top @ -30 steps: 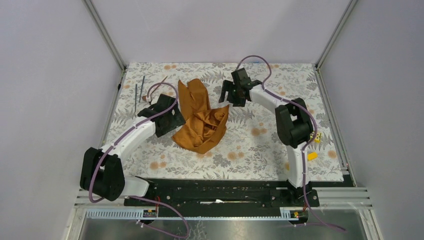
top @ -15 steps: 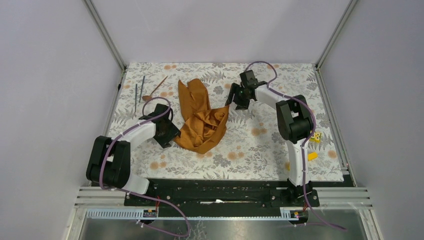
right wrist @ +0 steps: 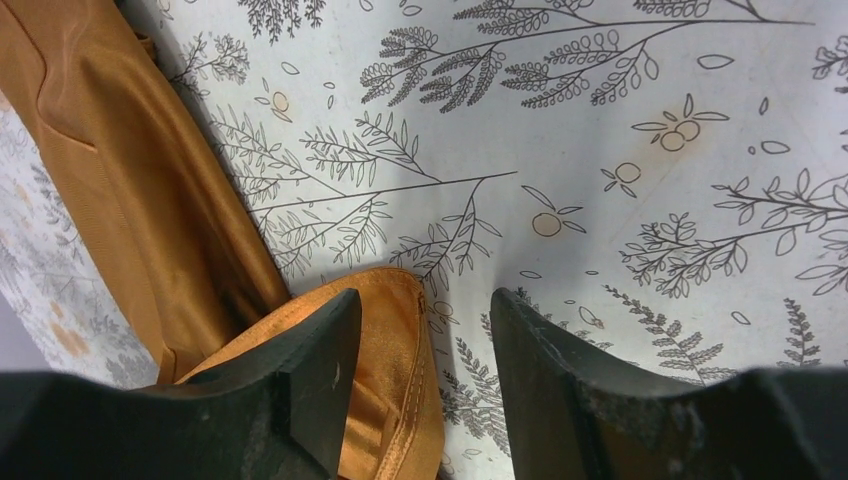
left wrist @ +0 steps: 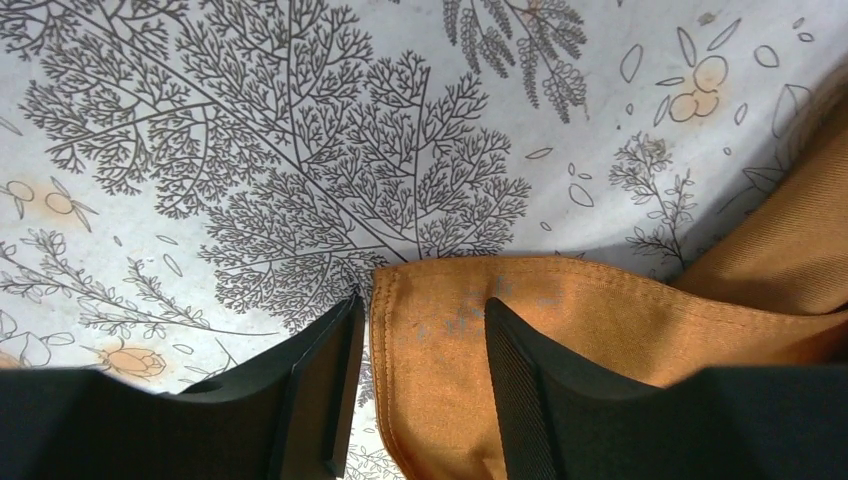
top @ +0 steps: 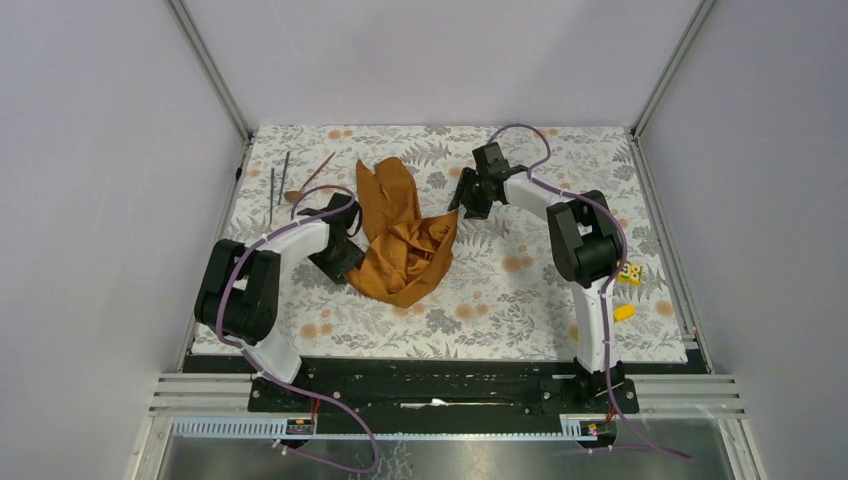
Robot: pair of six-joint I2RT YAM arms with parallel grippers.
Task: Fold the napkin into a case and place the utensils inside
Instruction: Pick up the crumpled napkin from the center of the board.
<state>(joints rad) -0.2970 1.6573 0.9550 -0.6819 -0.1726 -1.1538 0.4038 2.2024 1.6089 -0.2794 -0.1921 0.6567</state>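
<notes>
so the whole thing sits in a little booth; pale lilac walls (top: 440, 60) on three sides, bare metal posts (top: 205, 65) in the far corners, a black rail along the near edge where the two arms are bolted; the table is covered by a floral tablecloth (top: 500, 300), grey ferns and small orange blossoms on white.

the napkin (top: 400, 240) is a crumpled rust-orange heap about mid-table, a longer flap running toward the far side; it's not folded into anything, just bunched up; nothing is tucked in it.

the left gripper (left wrist: 422, 305) is down at the heap's near-left corner; in the left wrist view its two black fingers (left wrist: 320, 370) stand apart on either side of a hemmed corner of the cloth, which lies flat on the tablecloth between them; spread, not squeezing it. the right gripper (right wrist: 422, 295) is at the heap's far-right corner; fingers (right wrist: 540, 360) apart too, a hemmed orange corner poking into the gap next to the left finger, bare tablecloth filling the rest.

count: one napkin; one copper-brown spoon (top: 312, 175) at the far left, well apart from the cloth; two thin dark rods (top: 272, 185) lying just left of the spoon, roughly parallel; two small yellow blocks (top: 623, 312) near the right edge, one partly hidden by the right arm.
</notes>
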